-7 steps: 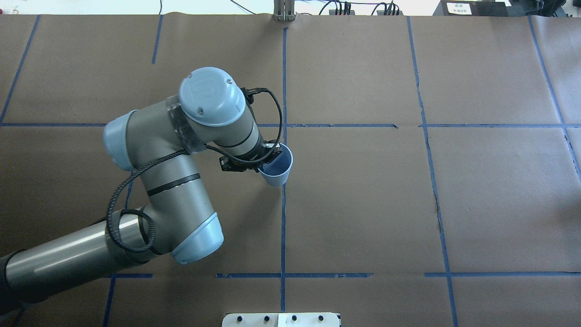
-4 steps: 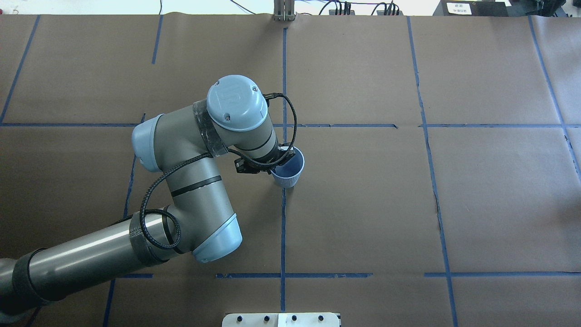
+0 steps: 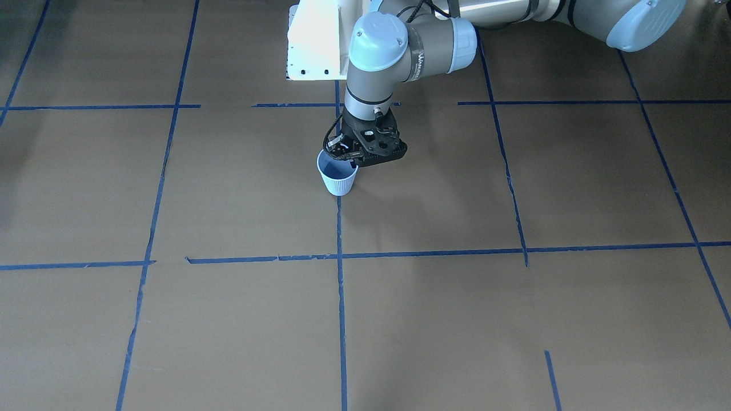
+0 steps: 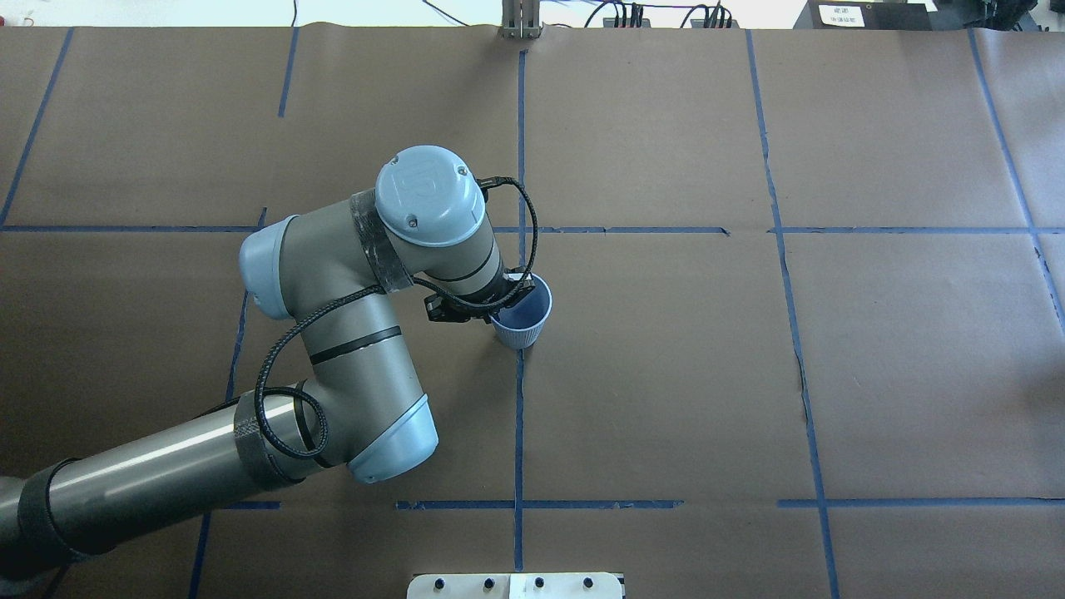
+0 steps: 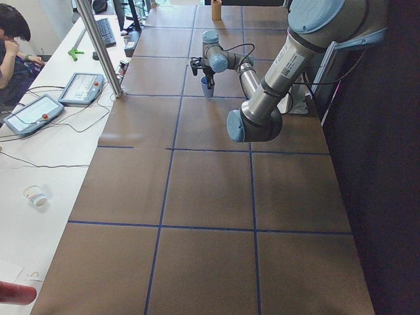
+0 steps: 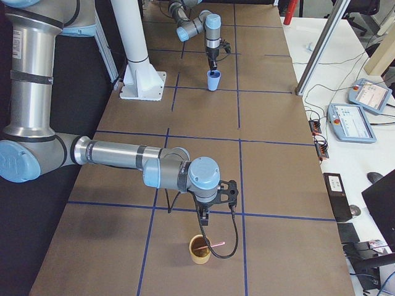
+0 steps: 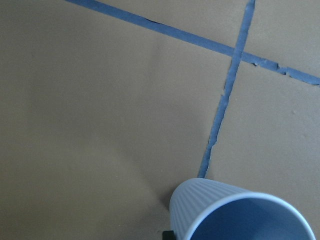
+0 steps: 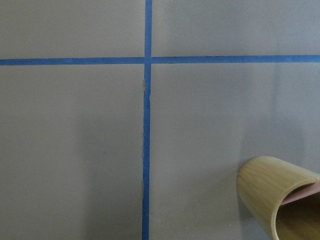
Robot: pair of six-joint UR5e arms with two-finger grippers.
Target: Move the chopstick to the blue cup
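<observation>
The blue cup point(image 4: 522, 318) is held by its rim in my left gripper point(image 3: 348, 155), near the middle of the brown table. It hangs low; I cannot tell whether it touches the table. It also shows in the left wrist view point(image 7: 235, 215), with one black fingertip point(image 7: 169, 234) at its wall, and far off in the exterior right view point(image 6: 213, 80). Its inside looks empty. A pinkish chopstick point(image 6: 217, 245) leans out of a bamboo cup point(image 6: 200, 249). My right gripper point(image 6: 205, 219) hangs just above that cup; I cannot tell if it is open. The chopstick point(image 8: 302, 192) shows in the right wrist view.
The bamboo cup point(image 8: 272, 200) stands near the table's right end. A white base plate point(image 4: 516, 585) and post point(image 6: 133, 49) stand at the robot's side. A side bench with teach pendants point(image 6: 355, 126) and a seated person point(image 5: 13, 39) lies across the table.
My left arm carried the blue cup to the right, then edged slightly back left. The gripper is starting to open on the cup.
</observation>
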